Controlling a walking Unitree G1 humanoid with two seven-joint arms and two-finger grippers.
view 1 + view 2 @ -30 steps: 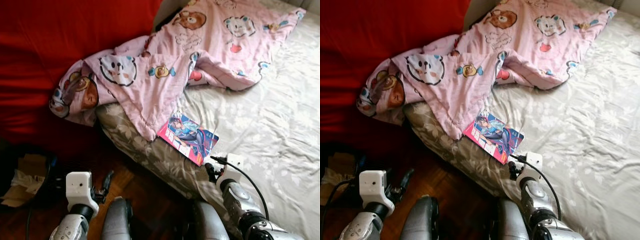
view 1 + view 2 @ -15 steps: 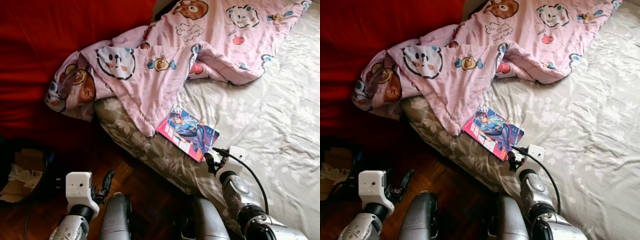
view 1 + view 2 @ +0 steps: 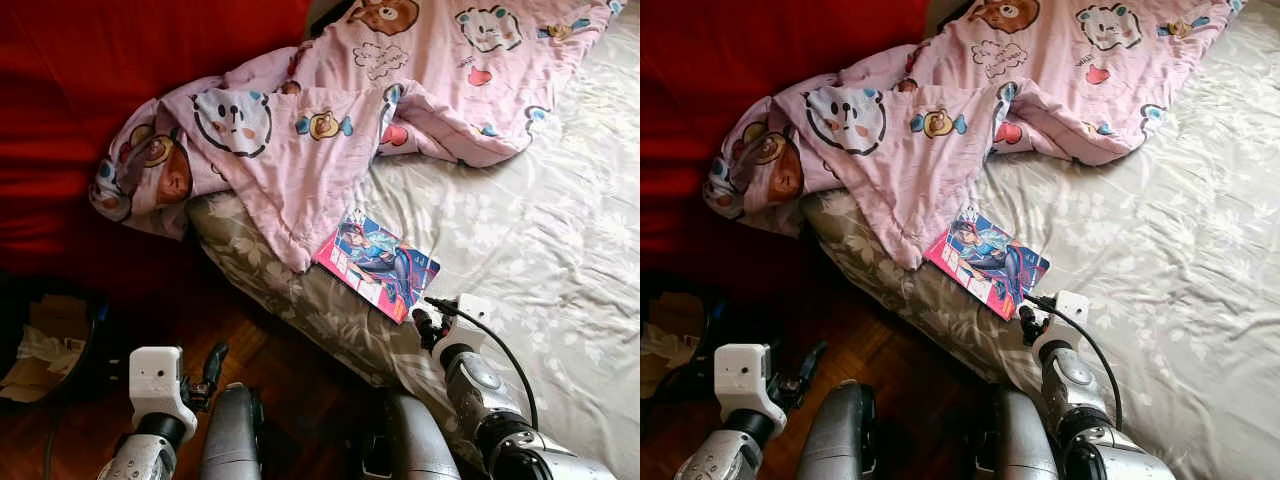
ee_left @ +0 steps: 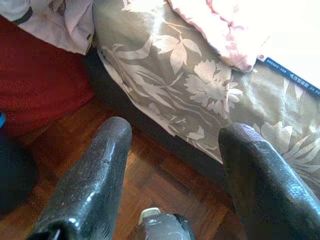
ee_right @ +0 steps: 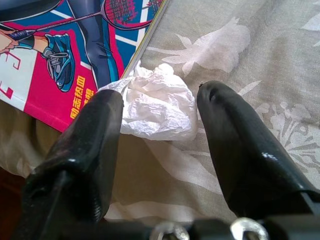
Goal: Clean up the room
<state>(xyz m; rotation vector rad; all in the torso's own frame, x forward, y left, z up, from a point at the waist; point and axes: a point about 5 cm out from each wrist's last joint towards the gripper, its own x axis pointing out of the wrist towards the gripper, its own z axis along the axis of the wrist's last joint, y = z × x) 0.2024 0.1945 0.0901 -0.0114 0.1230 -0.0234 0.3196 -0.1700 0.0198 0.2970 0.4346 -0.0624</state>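
So basically not much shifted over that last second, mostly our head camera. A second back the pink cartoon blanket (image 3: 330,120) sat a bit lower in frame and the whole picture was tilted differently; by now we'd bent or turned slightly, so more of the grey floral bed (image 3: 520,230) showed. The things themselves hadn't budged.

What did matter: our right gripper (image 5: 157,125) had crept a touch further along the bed edge, just beside the near corner of the colourful magazine (image 3: 377,265). Through the wrist camera, its jaws were apart with a crumpled white tissue (image 5: 156,107) sitting right between them, resting on the sheet and touching the magazine's edge. Nothing was clamped yet. We figured that tissue was the bit of rubbish we were going for, so the pickup looked lined up but not done.

Our left gripper (image 4: 175,175) hung low over the wooden floor (image 4: 165,175) next to the bed, jaws apart too, holding nothing.
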